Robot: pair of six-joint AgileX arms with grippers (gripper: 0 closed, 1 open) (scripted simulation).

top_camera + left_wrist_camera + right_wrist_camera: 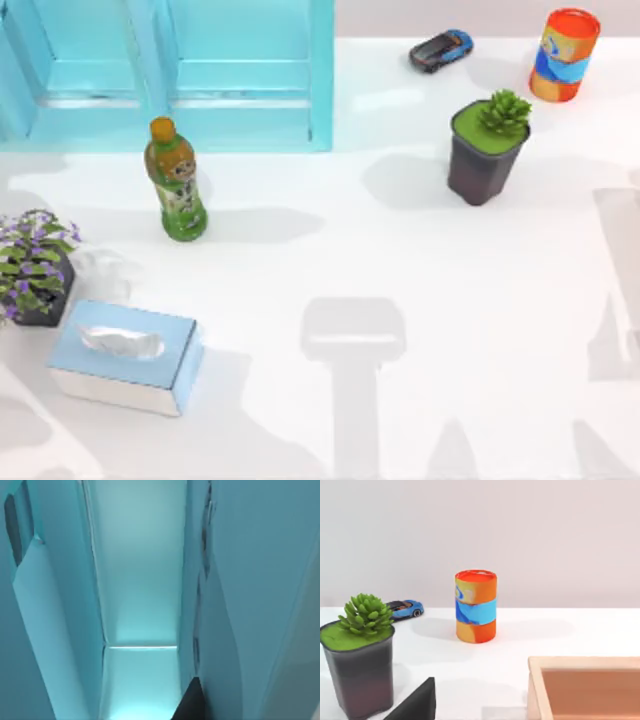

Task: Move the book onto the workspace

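Left wrist view: smooth turquoise shelf unit point(140, 580) interior walls, close up; a dark left tool fingertip point(190, 705) at the edge, state cannot be told. Top view: glossy white desk point(400, 300), tissue box point(125, 355), green bottle point(177, 180). Right wrist view: wooden tray point(585, 687), striped can point(476, 606). Book's location cannot be told.

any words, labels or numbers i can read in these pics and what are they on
No text can be read anywhere.
Green bottle: its label carries a picture and marks, too blurred to read.
Orange and blue can: coloured shapes only, no letters to make out.
Tissue box, toy car, plant pot, blue shelf: plain, no writing.
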